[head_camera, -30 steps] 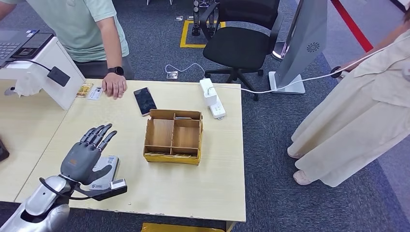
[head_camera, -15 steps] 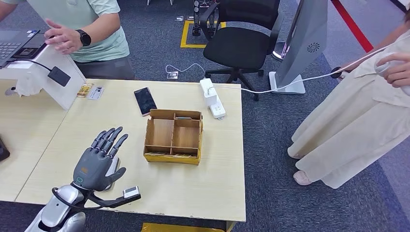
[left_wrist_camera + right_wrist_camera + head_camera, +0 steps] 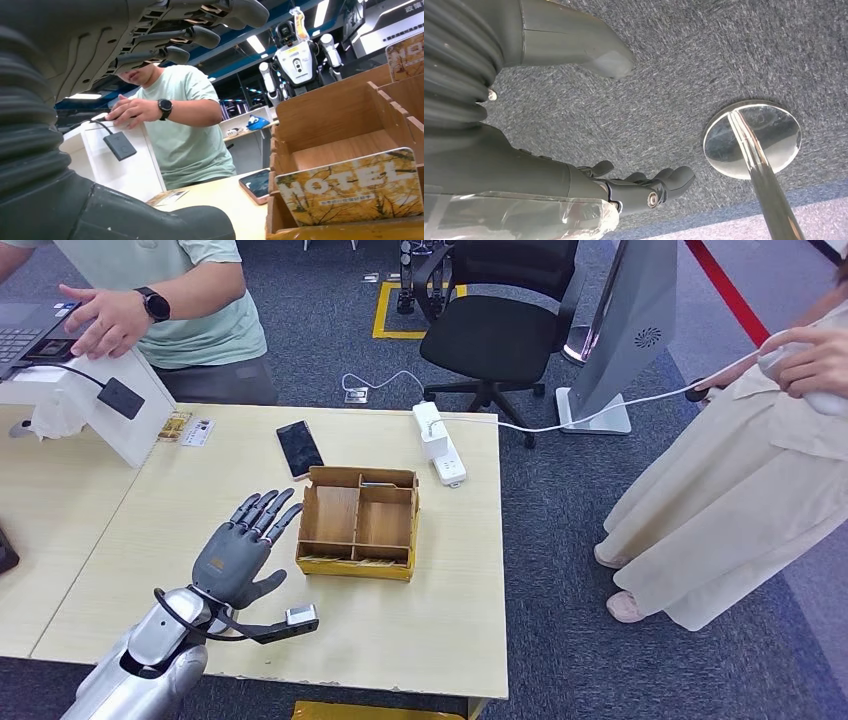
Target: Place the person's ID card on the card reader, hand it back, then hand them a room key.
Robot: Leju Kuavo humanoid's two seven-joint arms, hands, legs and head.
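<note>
head view: left hand (image 3: 240, 552) empty, fingers spread, hovering just beside wooden organizer (image 3: 359, 523); id card (image 3: 197, 432) well apart.

Two people stand by: one in a pale green shirt (image 3: 170, 300) at the far left, one in beige clothing (image 3: 740, 480) at the right. One wooden organiser box (image 3: 358, 522) sits mid-table, with one phone (image 3: 299, 449) beyond it and one white power strip (image 3: 438, 444) at the far edge. One black office chair (image 3: 500, 330) stands farther back. Two small cards (image 3: 186, 428) lie at the far left.
</note>
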